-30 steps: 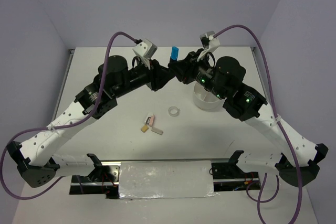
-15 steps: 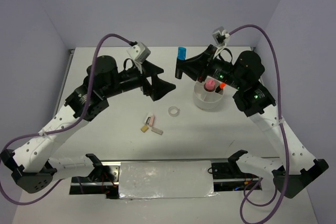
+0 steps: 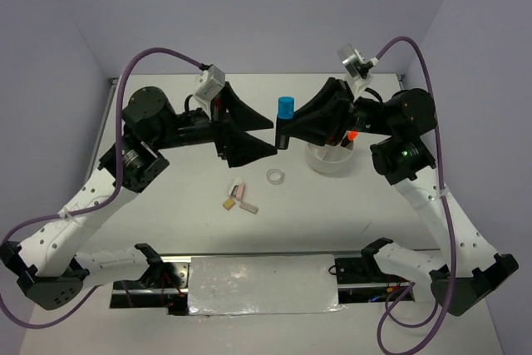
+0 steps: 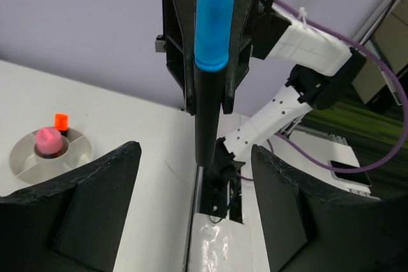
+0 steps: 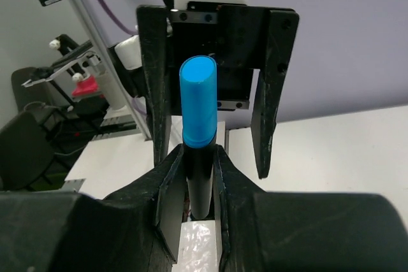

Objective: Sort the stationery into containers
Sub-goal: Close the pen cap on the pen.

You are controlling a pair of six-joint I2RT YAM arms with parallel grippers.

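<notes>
Left gripper [image 3: 273, 139] now clear of half-hidden marker [image 3: 285, 109]

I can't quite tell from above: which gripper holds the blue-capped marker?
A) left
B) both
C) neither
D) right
D: the right gripper pinches the marker by its black barrel, while the left gripper stands open, its fingers clear of it.

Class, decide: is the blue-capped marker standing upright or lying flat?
Upright: the marker stands in mid-air, blue cap on top, black barrel clamped by the right gripper.
</notes>
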